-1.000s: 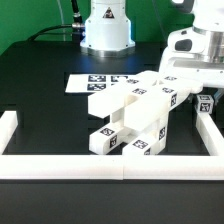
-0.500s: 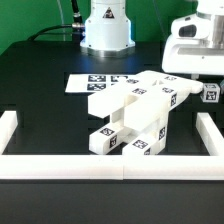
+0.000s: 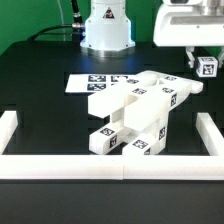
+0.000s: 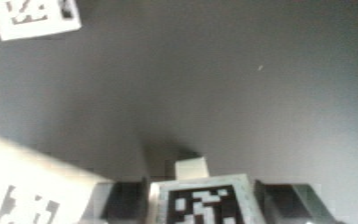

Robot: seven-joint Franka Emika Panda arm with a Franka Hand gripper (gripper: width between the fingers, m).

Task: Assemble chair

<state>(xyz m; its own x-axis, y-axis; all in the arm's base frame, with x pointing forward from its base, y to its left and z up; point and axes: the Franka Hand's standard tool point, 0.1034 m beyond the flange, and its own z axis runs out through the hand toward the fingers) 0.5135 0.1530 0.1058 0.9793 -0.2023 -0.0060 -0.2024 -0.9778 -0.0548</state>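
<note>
**Item: small post** (image 3: 208, 68). White, one tagged face toward the exterior camera. You had it clenched between the jaws, clear of the tabletop (image 3: 40, 110), at the exterior view's upper right. The wrist view showed its tag sitting between the two dark fingers (image 4: 123, 198).
- Change noted: a second before, it hung low, just beside the rail on the exterior view's right. It had since risen well above that rail, with little sideways travel.
- Judged meaning: your pick was complete, and the carry toward the frame and the seating were what remained.

**Item: chair assembly** (image 3: 135, 112). Part-built, with blocky white members stacked and crossed and several tags showing. It lay mid-tabletop, lower than the post and toward the exterior view's left, apart from it. It had not shifted during the lift.

**Item: marker board** (image 3: 92, 82). Flat, just behind the assembly.

**Item: border rails** (image 3: 110, 166). These ran along the front and both sides.

**Item: arm** (image 3: 190, 25). It stood high over the tabletop's right edge in the exterior view.

**Remark:** the hole meant for this post could not be made out. You would likely have needed to square the post over it before lowering.
</note>
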